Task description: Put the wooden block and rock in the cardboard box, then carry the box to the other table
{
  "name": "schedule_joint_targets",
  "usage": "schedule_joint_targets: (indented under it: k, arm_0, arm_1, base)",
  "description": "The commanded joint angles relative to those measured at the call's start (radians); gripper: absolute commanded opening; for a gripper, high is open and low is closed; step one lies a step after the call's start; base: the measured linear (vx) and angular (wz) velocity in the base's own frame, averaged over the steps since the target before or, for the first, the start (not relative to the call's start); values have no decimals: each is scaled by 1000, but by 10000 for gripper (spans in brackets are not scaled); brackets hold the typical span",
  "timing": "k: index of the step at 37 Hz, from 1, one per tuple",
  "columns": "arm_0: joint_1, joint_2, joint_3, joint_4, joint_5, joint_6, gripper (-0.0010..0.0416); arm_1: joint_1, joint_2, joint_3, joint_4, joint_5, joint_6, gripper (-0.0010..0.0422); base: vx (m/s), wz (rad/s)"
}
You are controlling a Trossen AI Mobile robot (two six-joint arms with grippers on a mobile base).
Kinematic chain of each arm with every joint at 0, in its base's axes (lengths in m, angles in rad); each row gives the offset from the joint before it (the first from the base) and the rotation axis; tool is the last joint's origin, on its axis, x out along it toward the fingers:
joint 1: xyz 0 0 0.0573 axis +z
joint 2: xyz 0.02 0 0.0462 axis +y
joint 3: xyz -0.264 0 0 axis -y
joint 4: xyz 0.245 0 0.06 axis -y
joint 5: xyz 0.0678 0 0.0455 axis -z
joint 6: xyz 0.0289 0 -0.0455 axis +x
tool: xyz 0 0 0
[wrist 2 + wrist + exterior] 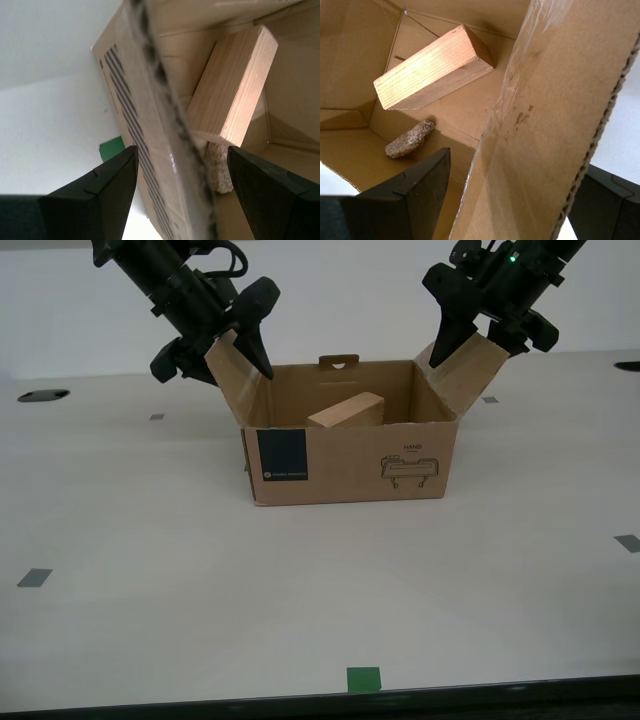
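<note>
My first gripper (515,180) stands released, its dark fingers (422,182) spread well apart on either side of a side flap of the cardboard box (540,125); no finger is seen pressing the board. Past the flap, inside the box, the wooden block (432,67) leans at a tilt, and the rock (410,139) lies on the box floor just below its lower end.

My second gripper (182,150) is likewise released. Its fingers (112,182) straddle the other flap, seen edge-on, with clear gaps on both sides. Beyond it the block's end partly hides the rock (220,167).

In the exterior view both arms reach down from above to the raised flaps at either end of the box, which rests on the bench (150,570) near the middle. The block's top shows above the front wall. The bench is whitish, with a green tape mark (363,678) at its near edge and small grey marks (34,578). A plain white wall (330,290) stands behind.
</note>
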Motion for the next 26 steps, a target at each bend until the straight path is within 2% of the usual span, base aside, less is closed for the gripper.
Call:
schedule_joint_targets:
  k: [1,15,20,26]
  arm_0:
    - [0,18,0,8,-7,-2,257]
    - [2,81,-3,6,-8,5,219]
    - [2,68,-2,5,-8,6,190]
    - [2,50,-2,4,-8,8,155]
  arm_1:
    - [-8,1,2,9,6,-11,238]
    - [-10,0,0,-7,5,-19,233]
    - [-10,0,0,-6,5,-19,197]
    - [-10,0,0,-6,6,-18,126]
  base:
    - [0,0]
    - [0,0]
    - [0,0]
    - [0,0]
